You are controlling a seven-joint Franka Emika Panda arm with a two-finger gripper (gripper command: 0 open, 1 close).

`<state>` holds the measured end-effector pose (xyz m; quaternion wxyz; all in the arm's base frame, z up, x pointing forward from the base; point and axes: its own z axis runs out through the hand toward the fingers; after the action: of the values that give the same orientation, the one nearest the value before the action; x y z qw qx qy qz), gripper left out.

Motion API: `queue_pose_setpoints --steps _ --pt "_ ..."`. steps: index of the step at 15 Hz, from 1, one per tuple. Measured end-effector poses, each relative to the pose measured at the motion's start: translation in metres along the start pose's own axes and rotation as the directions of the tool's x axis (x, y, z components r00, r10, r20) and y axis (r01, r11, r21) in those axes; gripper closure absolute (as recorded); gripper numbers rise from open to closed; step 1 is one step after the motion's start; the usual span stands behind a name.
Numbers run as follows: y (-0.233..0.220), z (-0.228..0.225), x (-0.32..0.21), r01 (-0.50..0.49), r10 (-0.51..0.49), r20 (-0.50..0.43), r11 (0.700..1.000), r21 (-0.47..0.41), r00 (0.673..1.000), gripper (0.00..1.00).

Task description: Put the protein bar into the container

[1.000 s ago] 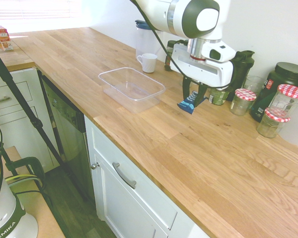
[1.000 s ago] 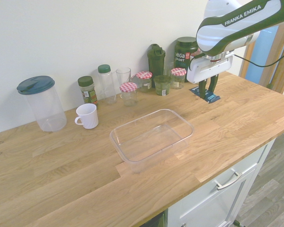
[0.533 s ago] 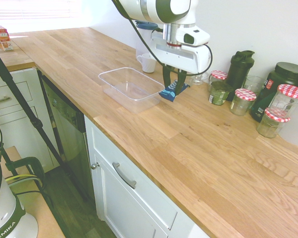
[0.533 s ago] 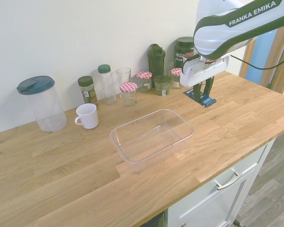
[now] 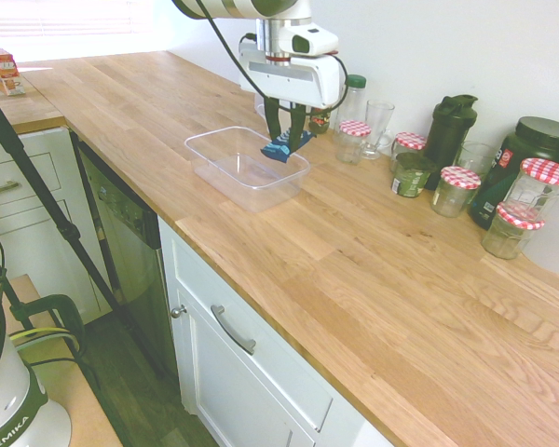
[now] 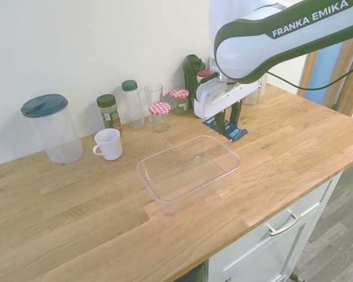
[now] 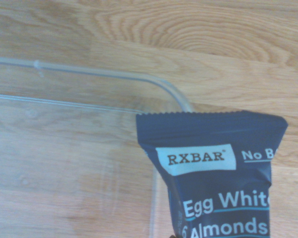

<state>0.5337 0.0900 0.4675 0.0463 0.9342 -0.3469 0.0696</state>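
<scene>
Clamped on the RXBAR protein bar [image 5: 281, 148], the end effector [image 5: 284, 131] has swung away from the red-checked jars [image 5: 458, 189] to the clear container's [image 5: 210, 142] far corner, bar above the rim, so release looks close

A wooden worktop [image 6: 294, 141] fills most of the frame. At its centre rests the clear container [image 6: 188, 169]. Upper left stand a lidded pitcher [image 6: 51, 127] and a white mug [image 6: 109, 144]; bottles, a glass and checked-lid jars [image 6: 160, 116] line the wall at top centre
</scene>
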Motion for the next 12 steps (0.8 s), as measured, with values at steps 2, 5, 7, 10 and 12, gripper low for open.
queue_pose_setpoints --steps 2,5,7,10,12 --pt "-0.022 -0.003 -0.015 0.017 -0.017 0.003 1.000 0.000 1.000 1.00" --pt "-0.050 0.006 -0.031 0.045 -0.045 0.019 0.999 -0.003 0.999 1.00" --pt "-0.063 0.019 -0.033 0.057 -0.057 0.028 0.998 -0.016 0.998 1.00" --pt "-0.076 0.035 -0.036 0.067 -0.066 0.045 0.997 -0.031 0.997 1.00" --pt "-0.080 0.045 -0.038 0.072 -0.070 0.055 0.997 -0.040 0.996 1.00"
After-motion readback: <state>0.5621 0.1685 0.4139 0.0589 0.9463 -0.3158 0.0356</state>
